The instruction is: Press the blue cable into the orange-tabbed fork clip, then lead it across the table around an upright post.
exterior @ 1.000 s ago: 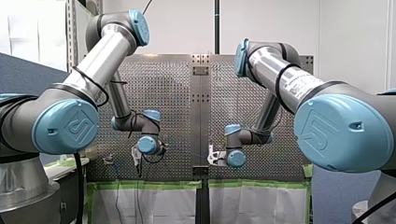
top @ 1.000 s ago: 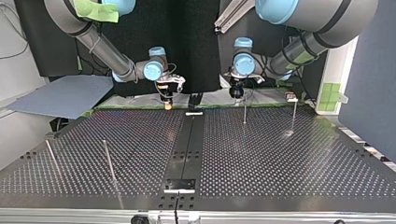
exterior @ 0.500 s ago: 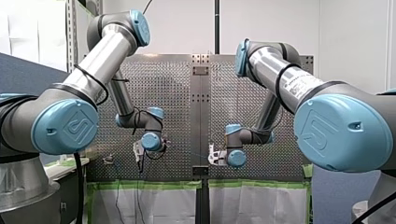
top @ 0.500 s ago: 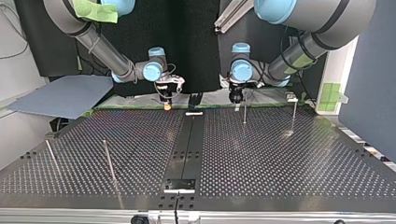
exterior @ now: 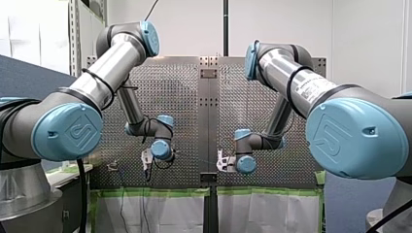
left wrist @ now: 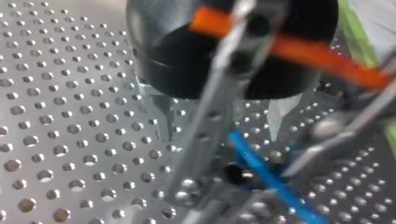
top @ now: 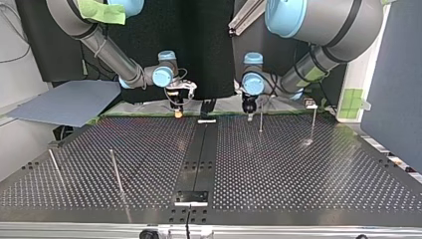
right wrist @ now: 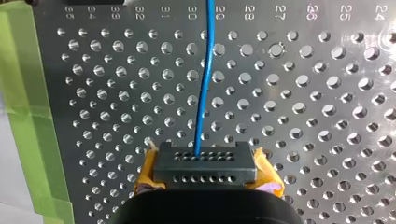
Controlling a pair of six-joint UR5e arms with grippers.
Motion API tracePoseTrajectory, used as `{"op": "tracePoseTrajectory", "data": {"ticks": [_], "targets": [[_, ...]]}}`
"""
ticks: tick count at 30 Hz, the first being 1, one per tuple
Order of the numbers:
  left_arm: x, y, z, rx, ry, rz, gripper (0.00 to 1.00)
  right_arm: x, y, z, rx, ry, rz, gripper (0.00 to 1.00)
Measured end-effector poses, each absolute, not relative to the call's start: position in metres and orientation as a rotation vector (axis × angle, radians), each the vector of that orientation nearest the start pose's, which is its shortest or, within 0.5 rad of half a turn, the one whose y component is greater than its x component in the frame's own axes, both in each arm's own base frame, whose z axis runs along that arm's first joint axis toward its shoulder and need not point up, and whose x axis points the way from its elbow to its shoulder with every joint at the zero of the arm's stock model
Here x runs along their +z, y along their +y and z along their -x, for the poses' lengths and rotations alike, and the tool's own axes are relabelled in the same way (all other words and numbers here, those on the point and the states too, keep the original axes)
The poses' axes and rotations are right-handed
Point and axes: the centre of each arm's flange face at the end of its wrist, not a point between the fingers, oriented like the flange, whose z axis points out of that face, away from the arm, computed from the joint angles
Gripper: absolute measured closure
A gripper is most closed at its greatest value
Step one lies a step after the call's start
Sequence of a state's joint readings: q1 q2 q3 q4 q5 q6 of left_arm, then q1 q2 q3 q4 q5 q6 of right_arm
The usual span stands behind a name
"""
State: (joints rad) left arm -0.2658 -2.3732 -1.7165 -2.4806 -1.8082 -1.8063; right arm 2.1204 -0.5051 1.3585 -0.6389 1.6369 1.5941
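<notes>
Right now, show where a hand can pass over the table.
Top view: bare in front of the right posts, and between the centre strip and the left posts. Crowded along the far edge: my left gripper, my right gripper, cable.

nos 24-35, mirrored | table (right wrist: 317,21) edge | UR logo | joint caps (exterior: 68,132)

The blue cable (right wrist: 204,93) is thin and nearly straight. It runs out from my right claw (right wrist: 205,161), pinched there, across the perforated bench (right wrist: 303,116). In the left wrist view a slanted stretch passes just beside the orange-tabbed metal fork clip (left wrist: 212,121), which is blurred.
</notes>
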Motion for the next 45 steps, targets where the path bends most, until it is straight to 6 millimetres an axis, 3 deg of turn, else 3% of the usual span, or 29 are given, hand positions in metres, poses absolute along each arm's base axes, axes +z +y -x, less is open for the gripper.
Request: {"op": "tracePoseTrajectory", "data": {"ticks": [8, 17, 18, 20, 21, 22, 23, 25, 26, 28, 45], "targets": [[0.0223, -0.2676, -0.5583, -0.138, 1.825, 0.142, 0.0, -0.0464, -0.5358, -0.4759, 1.41, -1.068, -1.745, 1.0], [0.0215, -0.2629, -0.5551, -0.046, 1.861, 0.115, 0.0, -0.0467, -0.5355, -0.4757, 1.407, -1.068, -1.748, 1.0], [0.0212, -0.262, -0.5545, -0.031, 1.865, 0.11, 0.15, -0.0466, -0.5354, -0.4758, 1.407, -1.068, -1.748, 1.0], [0.0213, -0.2608, -0.5542, -0.007, 1.866, 0.103, 0.19, -0.0466, -0.5354, -0.4758, 1.407, -1.068, -1.748, 1.0], [0.0215, -0.2604, -0.5541, 0.007, 1.866, 0.097, 0.4, -0.0465, -0.5354, -0.4758, 1.407, -1.068, -1.748, 1.0], [0.0216, -0.2604, -0.554, 0.016, 1.865, 0.092, 0.51, -0.0465, -0.5354, -0.4759, 1.407, -1.067, -1.748, 1.0], [0.0217, -0.2606, -0.5539, 0.024, 1.863, 0.086, 0.51, -0.0465, -0.5353, -0.4759, 1.407, -1.067, -1.749, 1.0], [0.022, -0.2618, -0.5535, 0.039, 1.86, 0.075, 0.78, -0.0467, -0.5352, -0.4759, 1.406, -1.067, -1.749, 1.0], [0.0221, -0.2621, -0.5533, 0.044, 1.859, 0.073, 0.78, -0.0466, -0.5351, -0.476, 1.406, -1.067, -1.749, 1.0], [0.0221, -0.2628, -0.5526, 0.053, 1.858, 0.071, 1.0, -0.0467, -0.535, -0.4761, 1.406, -1.067, -1.75, 1.0], [0.0221, -0.2657, -0.5508, 0.055, 1.864, 0.058, 1.0, -0.0468, -0.5345, -0.4763, 1.404, -1.068, -1.753, 1.0]]}}
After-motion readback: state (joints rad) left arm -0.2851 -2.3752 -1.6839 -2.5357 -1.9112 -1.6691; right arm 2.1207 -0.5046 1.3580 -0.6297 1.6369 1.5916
